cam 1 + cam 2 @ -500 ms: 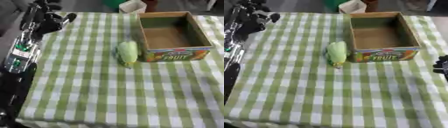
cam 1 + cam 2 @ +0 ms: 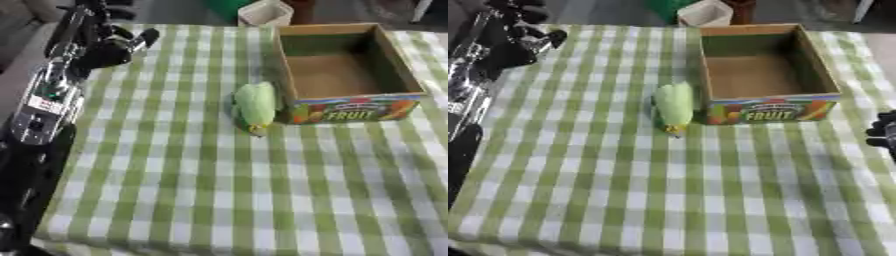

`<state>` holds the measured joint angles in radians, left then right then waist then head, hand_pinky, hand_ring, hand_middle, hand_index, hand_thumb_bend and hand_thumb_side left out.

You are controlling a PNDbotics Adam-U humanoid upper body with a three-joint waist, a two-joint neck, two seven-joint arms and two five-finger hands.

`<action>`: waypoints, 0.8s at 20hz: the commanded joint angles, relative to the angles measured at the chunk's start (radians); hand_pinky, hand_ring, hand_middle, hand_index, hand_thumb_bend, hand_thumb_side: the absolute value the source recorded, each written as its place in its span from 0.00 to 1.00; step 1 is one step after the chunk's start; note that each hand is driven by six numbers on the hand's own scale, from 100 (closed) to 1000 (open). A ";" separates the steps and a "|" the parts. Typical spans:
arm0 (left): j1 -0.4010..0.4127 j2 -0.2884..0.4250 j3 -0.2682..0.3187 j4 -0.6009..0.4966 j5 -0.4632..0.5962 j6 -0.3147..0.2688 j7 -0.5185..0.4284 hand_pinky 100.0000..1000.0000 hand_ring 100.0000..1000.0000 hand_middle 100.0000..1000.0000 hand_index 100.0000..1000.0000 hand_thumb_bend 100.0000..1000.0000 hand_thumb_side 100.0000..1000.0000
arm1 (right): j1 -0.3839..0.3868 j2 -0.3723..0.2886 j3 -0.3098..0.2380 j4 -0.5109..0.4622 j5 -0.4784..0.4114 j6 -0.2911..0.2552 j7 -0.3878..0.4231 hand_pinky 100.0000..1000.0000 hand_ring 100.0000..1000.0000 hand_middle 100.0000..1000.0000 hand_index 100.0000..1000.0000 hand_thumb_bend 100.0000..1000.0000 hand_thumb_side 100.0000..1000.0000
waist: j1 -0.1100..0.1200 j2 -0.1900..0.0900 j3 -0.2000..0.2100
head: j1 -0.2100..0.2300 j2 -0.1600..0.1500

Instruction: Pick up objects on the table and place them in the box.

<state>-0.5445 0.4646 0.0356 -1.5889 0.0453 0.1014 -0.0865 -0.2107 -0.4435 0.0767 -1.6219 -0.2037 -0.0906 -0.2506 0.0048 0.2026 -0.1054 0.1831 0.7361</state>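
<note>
The green corn-like object (image 2: pixel 255 106) is lying against the box (image 2: pixel 350 107), well apart from the left hand (image 2: pixel 109 47), its fingers curling emptily. Reaching sideways risks nudging it away.

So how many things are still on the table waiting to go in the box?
1. A pale green corn-like vegetable lies on the checked tablecloth, right beside the left wall of the fruit box. The box looks empty inside.
</note>
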 commanded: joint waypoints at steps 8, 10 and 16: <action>-0.100 0.121 -0.160 0.018 -0.139 -0.003 -0.150 0.58 0.72 0.72 0.74 0.62 0.00 | -0.014 -0.013 -0.003 -0.016 0.000 0.002 0.006 0.57 0.58 0.51 0.63 0.00 0.54 | 0.004 -0.017 -0.011 | 0.007 -0.011; -0.128 0.114 -0.192 0.039 -0.174 -0.007 -0.185 0.58 0.72 0.71 0.74 0.63 0.00 | -0.014 -0.012 -0.002 -0.016 0.000 0.002 0.007 0.57 0.58 0.51 0.63 0.00 0.54 | 0.004 -0.018 -0.013 | 0.006 -0.012; -0.222 0.045 -0.268 0.131 -0.282 -0.029 -0.251 0.58 0.71 0.70 0.74 0.67 0.00 | -0.015 -0.010 0.002 -0.015 -0.001 0.003 0.010 0.57 0.58 0.51 0.63 0.00 0.54 | 0.003 -0.020 -0.019 | 0.014 -0.012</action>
<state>-0.7434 0.5087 -0.2220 -1.4664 -0.2136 0.0780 -0.3261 -0.2119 -0.4381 0.0809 -1.6219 -0.2037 -0.0865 -0.2445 0.0097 0.2007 -0.1234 0.1923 0.7329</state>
